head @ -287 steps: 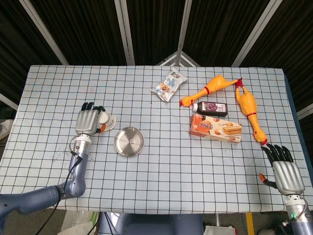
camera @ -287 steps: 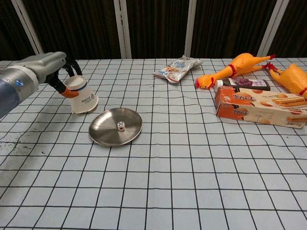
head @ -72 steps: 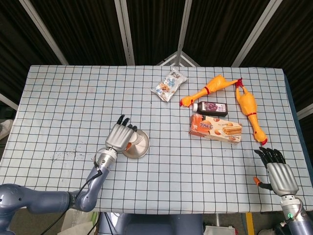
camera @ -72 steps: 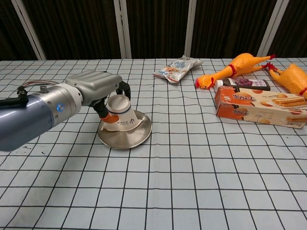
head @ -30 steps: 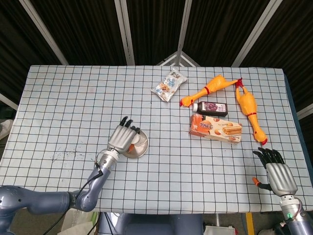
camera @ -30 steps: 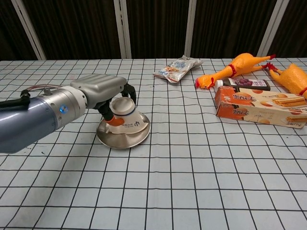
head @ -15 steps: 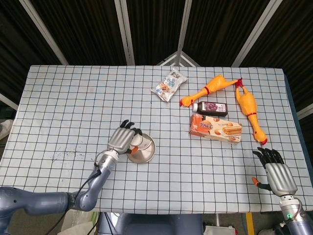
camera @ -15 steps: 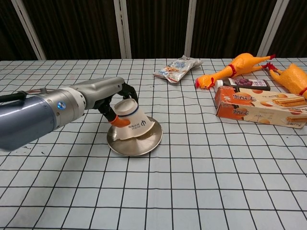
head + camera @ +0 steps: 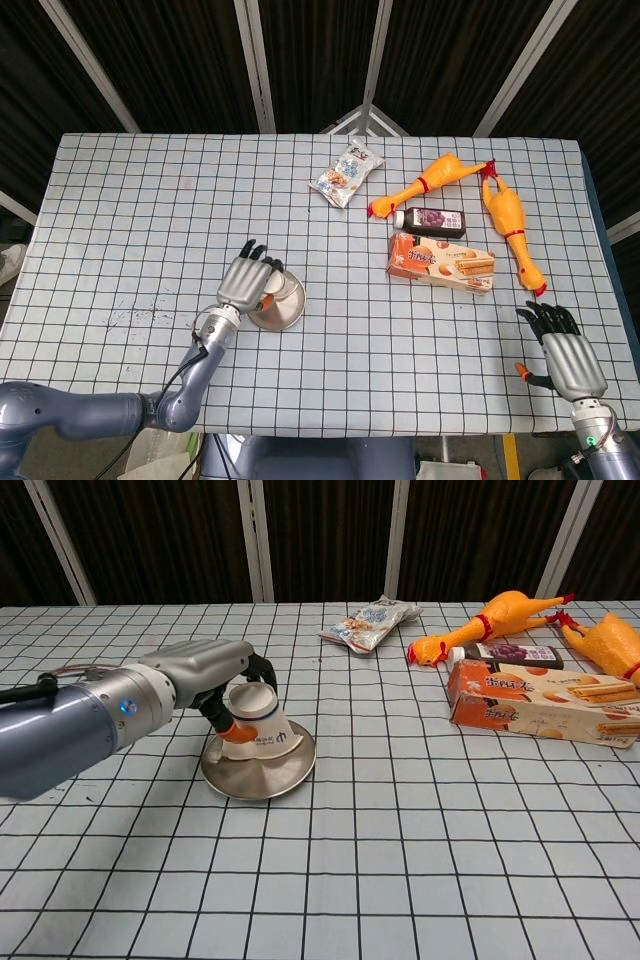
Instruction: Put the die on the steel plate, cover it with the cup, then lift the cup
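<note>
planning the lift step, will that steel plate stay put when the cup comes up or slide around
It will probably slide. The steel plate looks thin and light, with a smooth polished base on a smooth checked tablecloth. The cup sits upside down on it in the left robot hand, so any sideways drag could carry the plate along. A straight vertical lift seems safest.

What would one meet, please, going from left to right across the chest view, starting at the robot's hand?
Left hand gripping the cup → steel plate under it → snack packet → biscuit box beside the rubber chickens.
</note>
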`<state>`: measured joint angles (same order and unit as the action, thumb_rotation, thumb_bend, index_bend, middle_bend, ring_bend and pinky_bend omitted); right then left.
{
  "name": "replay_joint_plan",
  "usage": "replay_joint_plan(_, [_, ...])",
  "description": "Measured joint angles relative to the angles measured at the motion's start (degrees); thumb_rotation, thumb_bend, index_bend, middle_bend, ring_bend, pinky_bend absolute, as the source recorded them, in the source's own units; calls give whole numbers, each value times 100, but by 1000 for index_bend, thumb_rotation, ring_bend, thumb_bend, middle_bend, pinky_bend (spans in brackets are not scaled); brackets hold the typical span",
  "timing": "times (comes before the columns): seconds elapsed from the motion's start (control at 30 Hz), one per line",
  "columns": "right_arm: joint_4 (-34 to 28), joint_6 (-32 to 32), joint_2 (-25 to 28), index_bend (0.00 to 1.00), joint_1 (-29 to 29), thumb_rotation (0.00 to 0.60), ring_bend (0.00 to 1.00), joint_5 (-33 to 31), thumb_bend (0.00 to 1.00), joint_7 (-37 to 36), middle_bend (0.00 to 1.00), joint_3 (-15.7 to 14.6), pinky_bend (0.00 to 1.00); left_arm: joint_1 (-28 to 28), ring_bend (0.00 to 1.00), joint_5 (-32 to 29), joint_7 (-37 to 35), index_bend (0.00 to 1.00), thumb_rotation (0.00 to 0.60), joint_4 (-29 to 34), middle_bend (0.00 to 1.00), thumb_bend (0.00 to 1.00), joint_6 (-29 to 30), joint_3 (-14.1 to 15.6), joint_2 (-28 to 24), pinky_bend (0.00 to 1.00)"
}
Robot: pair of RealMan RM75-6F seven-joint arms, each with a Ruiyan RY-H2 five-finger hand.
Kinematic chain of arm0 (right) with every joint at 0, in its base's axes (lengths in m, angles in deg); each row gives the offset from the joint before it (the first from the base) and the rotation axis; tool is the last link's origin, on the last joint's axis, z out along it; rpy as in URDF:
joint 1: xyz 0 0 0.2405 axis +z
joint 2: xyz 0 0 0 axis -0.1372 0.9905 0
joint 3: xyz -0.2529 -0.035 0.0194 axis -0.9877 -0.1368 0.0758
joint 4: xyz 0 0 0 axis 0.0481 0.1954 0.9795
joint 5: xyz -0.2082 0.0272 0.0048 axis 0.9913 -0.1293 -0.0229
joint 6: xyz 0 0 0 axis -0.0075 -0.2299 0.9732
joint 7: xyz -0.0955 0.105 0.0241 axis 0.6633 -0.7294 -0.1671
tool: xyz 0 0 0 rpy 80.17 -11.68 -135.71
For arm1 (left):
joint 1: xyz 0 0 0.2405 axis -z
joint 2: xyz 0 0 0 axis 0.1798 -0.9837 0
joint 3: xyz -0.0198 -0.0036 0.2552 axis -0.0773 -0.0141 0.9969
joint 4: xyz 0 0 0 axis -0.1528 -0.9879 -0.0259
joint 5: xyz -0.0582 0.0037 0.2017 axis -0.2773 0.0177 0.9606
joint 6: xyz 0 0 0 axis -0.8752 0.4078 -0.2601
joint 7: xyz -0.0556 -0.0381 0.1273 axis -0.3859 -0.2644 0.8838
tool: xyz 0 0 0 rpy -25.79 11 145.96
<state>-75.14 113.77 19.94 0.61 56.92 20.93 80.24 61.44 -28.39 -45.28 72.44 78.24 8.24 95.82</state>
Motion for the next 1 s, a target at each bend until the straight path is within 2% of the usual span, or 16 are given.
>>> replay_joint_plan(0.13, [8, -7, -4, 181, 5, 600, 83, -2, 260, -4, 108, -1, 0, -48, 127, 311, -483, 516, 600, 49, 385, 499, -110, -91, -11, 48])
replay_joint_plan(0.3, [8, 15, 1, 181, -1, 600, 83, 6, 260, -13, 108, 2, 0, -153, 127, 413, -1238, 519, 600, 257, 384, 499, -258, -307, -120, 48])
replay_joint_plan(0.4, [3, 10, -4, 181, 3, 600, 83, 13, 260, -8, 108, -1, 0, -190, 127, 387, -1380, 517, 600, 510, 382, 497, -289, -437, -335, 48])
replay_joint_plan(0.6, [-13, -4, -1, 181, 5, 600, 83, -1, 260, 6, 108, -4, 0, -178, 127, 202, -1001, 513, 600, 897, 380, 494, -187, -536, -698, 48])
replay_joint_plan(0.8, [-25, 1, 6, 181, 2, 600, 83, -1, 260, -9, 108, -4, 0, -158, 127, -398, -70, 491, 600, 1539, 364, 493, 176, -602, -1489, 46])
replay_joint_plan(1.0, [-49, 22, 13, 181, -4, 600, 83, 0, 260, -2, 108, -1, 0, -198, 127, -1071, 378, 485, 600, 1649, 350, 493, 351, -485, -2031, 46])
